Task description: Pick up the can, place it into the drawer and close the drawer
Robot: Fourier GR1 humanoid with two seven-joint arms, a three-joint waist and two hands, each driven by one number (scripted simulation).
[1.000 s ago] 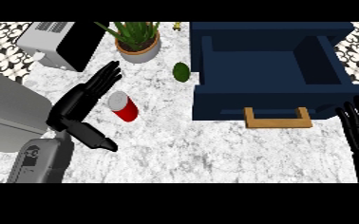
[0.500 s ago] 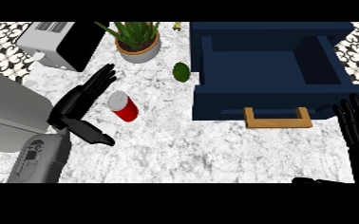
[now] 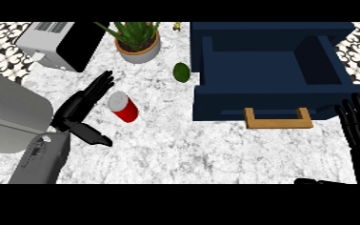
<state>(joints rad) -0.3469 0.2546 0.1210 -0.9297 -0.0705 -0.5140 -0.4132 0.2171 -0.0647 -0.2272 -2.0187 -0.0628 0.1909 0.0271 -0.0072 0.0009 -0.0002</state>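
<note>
The can (image 3: 124, 107), red with a silver top, stands upright on the marble counter (image 3: 183, 148), well to the left of the drawer (image 3: 271, 71). It is not held.

The left hand (image 3: 79, 108) sits just left of the can, farther still from the drawer. Its fingers (image 3: 99, 86) are straight and spread, pointing up and toward the can's top end, with the fingertips close beside it; whether they touch it cannot be told. The thumb (image 3: 91, 136) sticks out apart from the fingers, pointing toward the drawer side, below the can. Nothing is pinched.

The drawer is dark blue and stands pulled open, its inside showing. A wooden handle (image 3: 277, 118) is on its front face, the side nearest the robot.

The right hand (image 3: 350, 121) shows at the drawer's right front corner, just past the handle's right end. Its fingers are straight and slightly spread, pointing up, and hold nothing.

A green, rounded thing (image 3: 182, 72) lies just beside the drawer's left wall, between the drawer and the can. A potted plant (image 3: 138, 40) stands farther left of the drawer, near its back corner. A toaster (image 3: 60, 45) sits beyond the plant, farthest from the drawer.
</note>
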